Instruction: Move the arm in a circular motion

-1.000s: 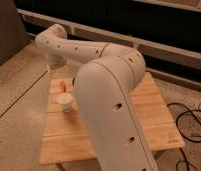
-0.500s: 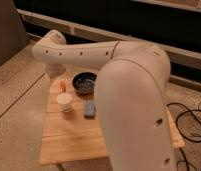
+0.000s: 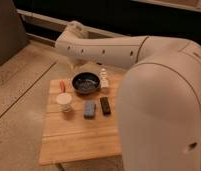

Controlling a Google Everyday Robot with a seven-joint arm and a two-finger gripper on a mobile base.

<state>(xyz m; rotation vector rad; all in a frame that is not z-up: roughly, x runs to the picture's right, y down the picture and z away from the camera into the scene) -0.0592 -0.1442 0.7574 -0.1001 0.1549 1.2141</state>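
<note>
Above the table (image 3: pixel 79 142), toward 11 o'clock, the thick cream-white arm (image 3: pixel 109 50) with dark holes bends down; its end effector (image 3: pixel 74 63) hangs there, grip impossible to tell.

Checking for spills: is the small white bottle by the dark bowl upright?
Upright: small white bottle stands on its base; gripper hangs past far edge of wooden table.

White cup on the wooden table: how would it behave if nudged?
The white cup looks small, upright and open-topped, so it is probably light and apt to tip or slide on the flat wooden table. Its round body would likely roll once down. The claw sits under the cream-white arm, at the table's far edge.
</note>
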